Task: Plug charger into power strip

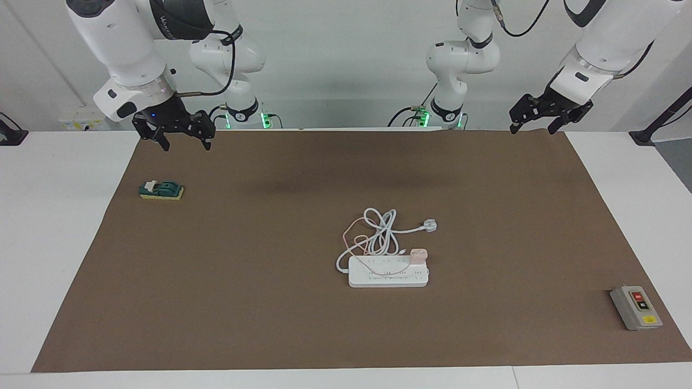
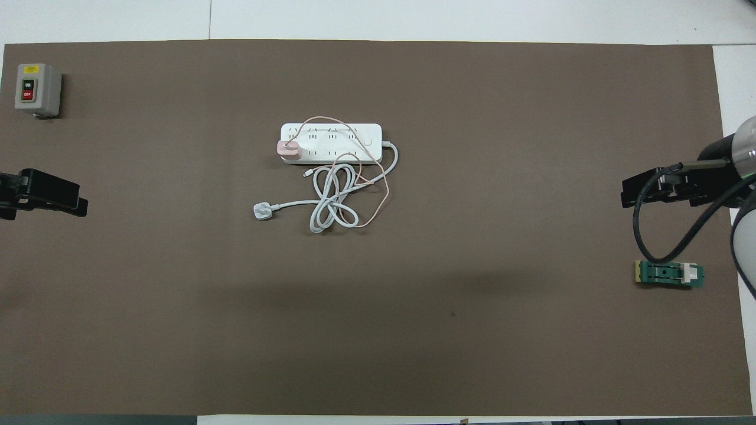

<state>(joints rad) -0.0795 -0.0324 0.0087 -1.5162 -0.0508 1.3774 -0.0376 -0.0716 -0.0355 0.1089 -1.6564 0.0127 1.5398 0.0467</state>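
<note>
On the brown mat (image 1: 216, 302), the charger (image 1: 419, 255) sits on the power strip (image 1: 388, 272), apparently plugged into an end socket. Left gripper (image 1: 535, 128) and right gripper (image 1: 185, 142) hang empty near the robots, jaws wide apart.

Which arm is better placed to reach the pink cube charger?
Left, probably: the small pink cube charger sits on the flat white power strip at its end toward the left arm. The left hand and right hand both hover open, apart from it.
</note>
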